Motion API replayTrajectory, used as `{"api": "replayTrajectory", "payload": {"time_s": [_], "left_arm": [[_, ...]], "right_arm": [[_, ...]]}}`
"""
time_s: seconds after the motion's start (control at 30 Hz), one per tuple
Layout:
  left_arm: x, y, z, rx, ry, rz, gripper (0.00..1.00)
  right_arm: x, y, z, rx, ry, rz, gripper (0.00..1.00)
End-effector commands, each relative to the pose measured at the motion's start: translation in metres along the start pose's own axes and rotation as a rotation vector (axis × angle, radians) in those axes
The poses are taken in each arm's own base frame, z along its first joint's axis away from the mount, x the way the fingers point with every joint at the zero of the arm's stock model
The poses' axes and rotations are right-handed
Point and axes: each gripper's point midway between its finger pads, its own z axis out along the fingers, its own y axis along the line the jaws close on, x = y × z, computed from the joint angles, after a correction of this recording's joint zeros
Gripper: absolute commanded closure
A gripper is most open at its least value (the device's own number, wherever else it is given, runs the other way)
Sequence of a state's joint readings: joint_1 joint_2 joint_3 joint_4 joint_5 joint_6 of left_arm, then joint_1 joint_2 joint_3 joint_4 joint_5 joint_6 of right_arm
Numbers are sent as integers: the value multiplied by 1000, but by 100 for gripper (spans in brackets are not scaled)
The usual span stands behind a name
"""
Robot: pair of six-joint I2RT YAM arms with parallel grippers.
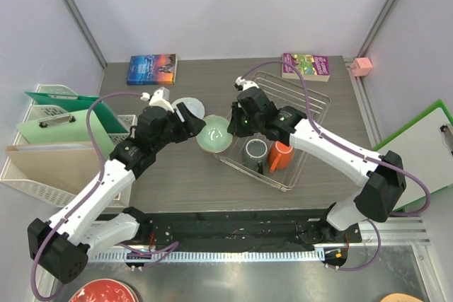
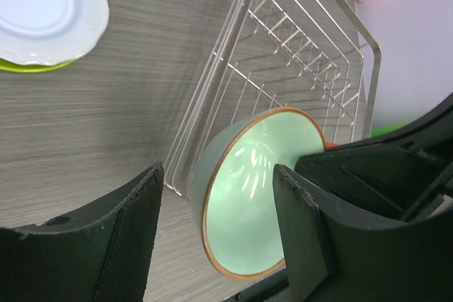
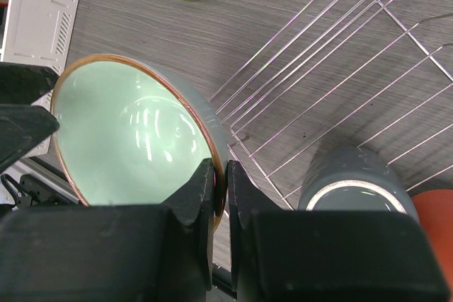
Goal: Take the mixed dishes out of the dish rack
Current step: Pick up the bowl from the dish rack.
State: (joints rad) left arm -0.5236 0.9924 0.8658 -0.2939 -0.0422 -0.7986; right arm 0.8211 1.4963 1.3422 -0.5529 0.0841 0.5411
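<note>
The pale mint-green bowl (image 1: 214, 134) hangs tilted at the left edge of the wire dish rack (image 1: 301, 100). My right gripper (image 3: 225, 182) is shut on its copper rim, one finger inside and one outside. My left gripper (image 2: 219, 235) is open and straddles the bowl's (image 2: 248, 196) wall, with a gap still showing on the outer side. In the rack stand the grey mug (image 1: 255, 151) and the orange mug (image 1: 282, 157). The light grey plate (image 1: 190, 109) rests on the lime-green plate (image 2: 28, 66) on the table, left of the rack.
White slotted file trays (image 1: 42, 139) with clipboards stand at the left. Two books (image 1: 152, 68) (image 1: 306, 66) lie at the back, with a pink box (image 1: 362, 66) beside the right one. A red plate (image 1: 102, 293) sits below the arm bases. A green-edged clipboard (image 1: 425, 146) lies far right.
</note>
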Motion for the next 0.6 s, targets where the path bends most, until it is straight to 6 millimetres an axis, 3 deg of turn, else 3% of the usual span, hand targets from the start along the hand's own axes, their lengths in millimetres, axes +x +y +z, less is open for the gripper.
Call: {"api": "replayTrajectory", "payload": {"time_s": [0.0, 0.17, 0.33, 0.43, 0.47, 0.57], "left_arm": [[6, -15, -1, 90, 29, 17, 36], [21, -12, -3, 112, 77, 25, 37], [31, -2, -6, 94, 102, 52, 50], [36, 4, -4, 68, 122, 70, 69], [36, 5, -4, 62, 125, 73, 82], [36, 8, -1, 46, 128, 85, 98]], "right_arm": [[-43, 28, -29, -113, -153, 37, 99], [-46, 31, -32, -125, -160, 39, 99], [-47, 31, -35, -126, -164, 41, 99], [-47, 35, -35, -140, -157, 44, 99], [-47, 35, -35, -141, -156, 45, 99], [-46, 36, -32, -145, -147, 46, 99]]}}
